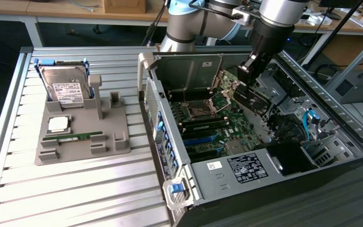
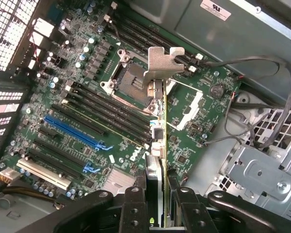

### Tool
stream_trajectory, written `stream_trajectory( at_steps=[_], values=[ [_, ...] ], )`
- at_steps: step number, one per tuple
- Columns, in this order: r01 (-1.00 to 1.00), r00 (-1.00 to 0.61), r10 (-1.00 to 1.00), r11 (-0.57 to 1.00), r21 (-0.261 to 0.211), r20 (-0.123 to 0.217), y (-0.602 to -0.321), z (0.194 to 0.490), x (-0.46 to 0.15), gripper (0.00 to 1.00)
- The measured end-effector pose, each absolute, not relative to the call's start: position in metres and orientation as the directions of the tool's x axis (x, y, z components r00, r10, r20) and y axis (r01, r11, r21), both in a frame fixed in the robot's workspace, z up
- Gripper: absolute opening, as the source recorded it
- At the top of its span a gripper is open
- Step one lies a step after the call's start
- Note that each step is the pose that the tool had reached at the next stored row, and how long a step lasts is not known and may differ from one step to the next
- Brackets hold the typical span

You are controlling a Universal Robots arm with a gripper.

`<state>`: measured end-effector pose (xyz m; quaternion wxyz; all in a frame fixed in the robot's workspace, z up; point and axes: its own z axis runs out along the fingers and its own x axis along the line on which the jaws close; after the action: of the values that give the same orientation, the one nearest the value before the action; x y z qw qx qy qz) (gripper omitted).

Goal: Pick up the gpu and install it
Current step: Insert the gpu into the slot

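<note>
The gpu [image 2: 157,121] hangs edge-on between my two black fingers [image 2: 135,208], its silvery metal bracket [image 2: 162,60] at the far end. My gripper [image 2: 160,213] is shut on the card's near end. In the exterior view the gripper [image 1: 252,71] holds the gpu [image 1: 247,97] tilted inside the open computer case [image 1: 245,165], just above the green motherboard [image 1: 210,125] and near the case's back wall. The card hovers over the board beside the CPU socket [image 2: 128,80], and I cannot tell whether it touches anything.
Blue and black expansion slots [image 2: 75,131] run across the motherboard. Cables [image 2: 262,97] loop over the drive cage. On the exterior view's left, a grey holder [image 1: 83,142] on the slatted table carries a hard drive [image 1: 64,87], a CPU [image 1: 58,124] and a green memory stick [image 1: 74,137].
</note>
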<state>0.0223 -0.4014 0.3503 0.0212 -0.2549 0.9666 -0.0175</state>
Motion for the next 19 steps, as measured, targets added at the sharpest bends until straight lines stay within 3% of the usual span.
stream_trajectory(
  at_steps=[19],
  values=[
    [-0.564, -0.824, -0.565, 0.825, -0.045, -0.032, -0.4013, 0.3497, 0.0223, 0.27]
  ],
)
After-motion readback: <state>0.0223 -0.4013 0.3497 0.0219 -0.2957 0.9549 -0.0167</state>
